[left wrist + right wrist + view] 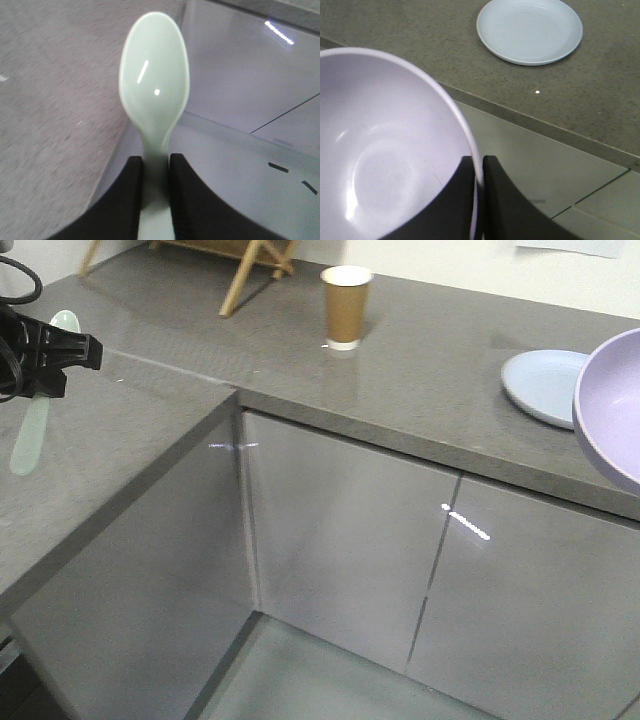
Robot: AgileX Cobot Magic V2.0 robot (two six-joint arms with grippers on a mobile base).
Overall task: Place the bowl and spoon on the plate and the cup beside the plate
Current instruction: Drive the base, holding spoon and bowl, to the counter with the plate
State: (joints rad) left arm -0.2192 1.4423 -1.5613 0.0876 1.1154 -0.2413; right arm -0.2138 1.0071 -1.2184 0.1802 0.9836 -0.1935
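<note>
Two things are in the air: the lavender bowl (385, 165), pinched by its thin rim in the closed right claw (479, 167) out past the bench's front edge, and the mint spoon (155, 85), clamped by its handle in the closed left claw (156, 167), scoop pointing forward. Both look like light, stiff, glossy plastic, so I'd expect them to slip or swing in a narrow pinch; rim and handle seem the sensible holds. The pale blue plate (530, 30) lies bare on the grey bench (430, 370), near the bowl. The brown paper cup (346, 305) stands upright further back, well apart from the plate.
</note>
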